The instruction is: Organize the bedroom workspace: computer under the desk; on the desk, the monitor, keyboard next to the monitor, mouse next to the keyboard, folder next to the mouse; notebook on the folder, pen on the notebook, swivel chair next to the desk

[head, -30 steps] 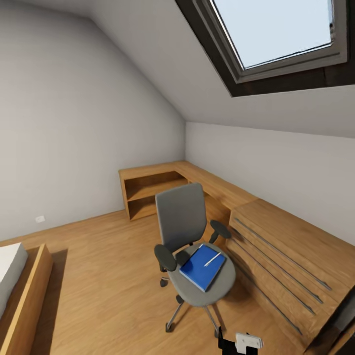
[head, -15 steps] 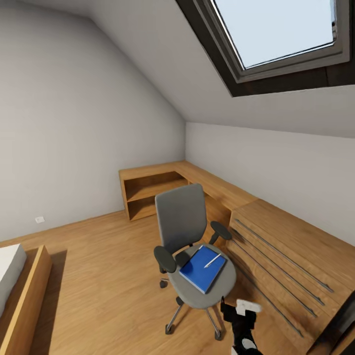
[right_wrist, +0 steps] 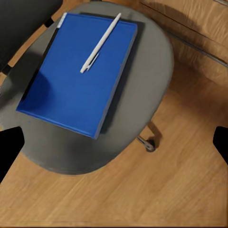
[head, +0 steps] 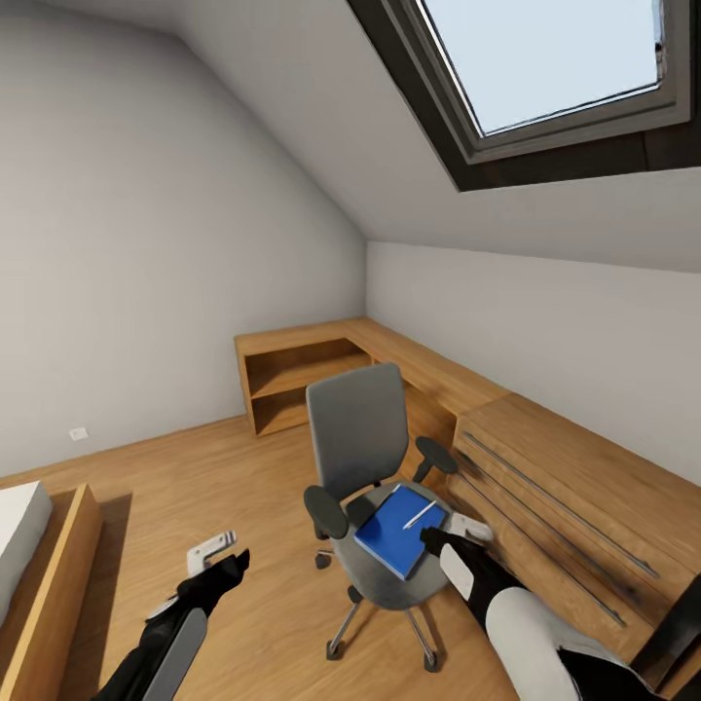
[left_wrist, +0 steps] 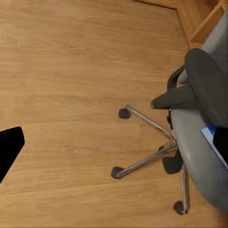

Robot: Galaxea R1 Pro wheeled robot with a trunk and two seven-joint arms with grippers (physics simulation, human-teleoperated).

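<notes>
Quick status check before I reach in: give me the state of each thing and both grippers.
swivel chair: upright, on the floor beside the wood cabinets.
folder: flat on the chair seat.
pen: lying on the folder.
left gripper: open, above bare floor.
right gripper: open, beside the seat, holding nothing.

A sloped grey-white ceiling (head: 292, 127) comes down from the left toward a low white wall (head: 526, 321) on the right. A dark-framed skylight (head: 545, 68) at the upper right shows pale blue sky and lets daylight in. The floor (head: 224, 487) is light wood planks. In the far corner stands an L-shaped light-wood cabinet (head: 321, 360) with open shelves; nearer on the right it continues as a wooden drawer unit (head: 565, 497). At the near left sits a wooden bed frame (head: 58, 574) with a white mattress.
</notes>
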